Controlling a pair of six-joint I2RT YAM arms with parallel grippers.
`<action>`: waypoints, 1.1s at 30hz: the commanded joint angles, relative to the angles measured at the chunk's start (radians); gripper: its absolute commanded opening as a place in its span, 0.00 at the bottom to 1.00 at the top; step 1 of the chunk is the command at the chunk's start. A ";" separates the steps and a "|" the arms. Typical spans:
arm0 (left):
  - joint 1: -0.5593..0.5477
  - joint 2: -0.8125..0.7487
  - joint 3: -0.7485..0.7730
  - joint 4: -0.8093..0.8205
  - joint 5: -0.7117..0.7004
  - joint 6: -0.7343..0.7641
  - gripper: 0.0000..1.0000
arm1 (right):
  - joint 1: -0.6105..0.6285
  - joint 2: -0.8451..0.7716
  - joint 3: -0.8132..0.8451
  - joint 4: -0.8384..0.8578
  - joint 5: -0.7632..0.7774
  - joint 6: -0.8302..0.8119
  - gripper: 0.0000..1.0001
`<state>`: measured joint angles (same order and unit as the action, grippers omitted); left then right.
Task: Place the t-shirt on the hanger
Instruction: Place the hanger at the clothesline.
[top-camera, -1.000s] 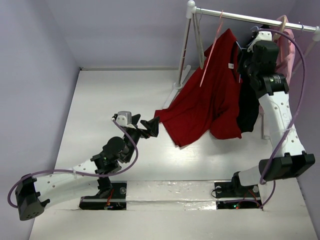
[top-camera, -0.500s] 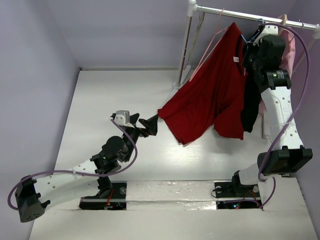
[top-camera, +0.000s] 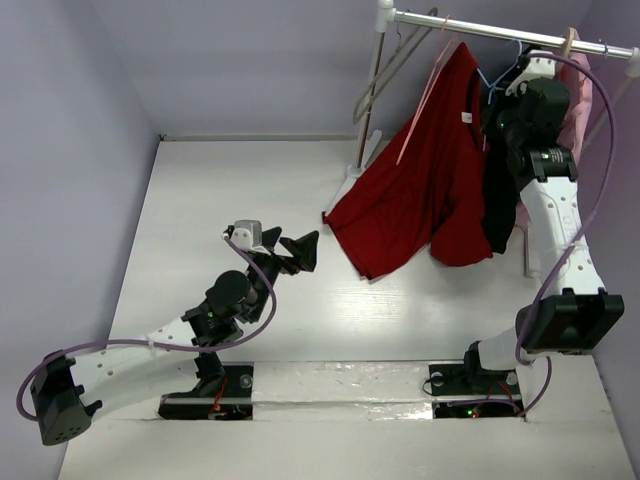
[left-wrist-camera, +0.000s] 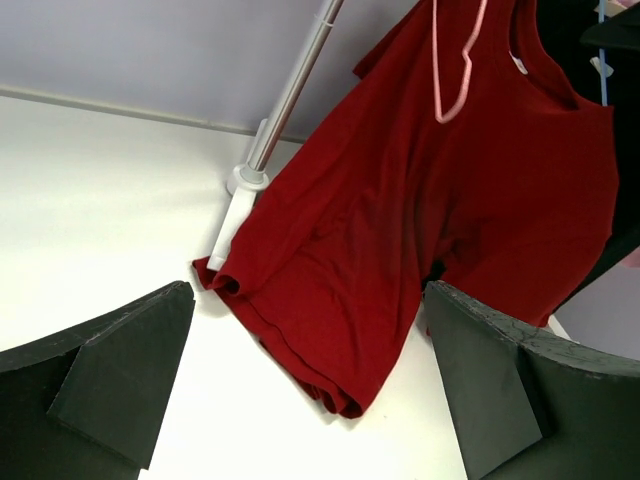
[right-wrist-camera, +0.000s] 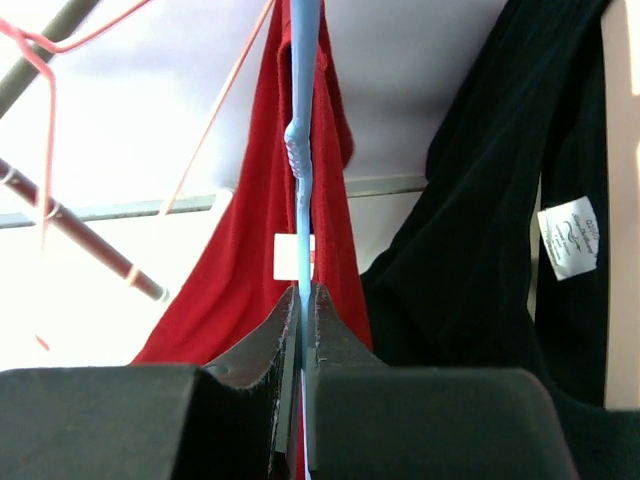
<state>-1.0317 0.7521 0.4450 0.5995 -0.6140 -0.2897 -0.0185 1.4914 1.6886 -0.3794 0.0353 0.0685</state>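
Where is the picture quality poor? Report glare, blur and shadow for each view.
Top external: even light, glare along the table near edge. Left wrist: the t-shirt sharp, the left gripper fingers dark. Right wrist: background washed out at left, the right gripper soft-focused, pinching the hanger.

The top camera looks down from behind the arm bases (top-camera: 210, 385) over the table (top-camera: 190, 220). Left wrist looks low across it, right wrist close-up; all share the t-shirt (top-camera: 425, 190).
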 joint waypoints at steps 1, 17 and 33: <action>0.007 -0.019 -0.012 0.046 0.011 -0.009 0.99 | -0.005 -0.115 -0.009 0.174 -0.028 0.024 0.00; 0.007 0.001 -0.008 0.046 0.017 -0.011 0.99 | -0.005 0.042 0.143 0.125 0.051 -0.018 0.00; 0.016 -0.036 -0.012 0.033 0.005 -0.020 0.99 | -0.005 -0.143 -0.148 0.221 0.038 0.085 0.98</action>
<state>-1.0191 0.7322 0.4397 0.6010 -0.5999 -0.3000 -0.0185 1.4525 1.5665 -0.2466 0.0917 0.1146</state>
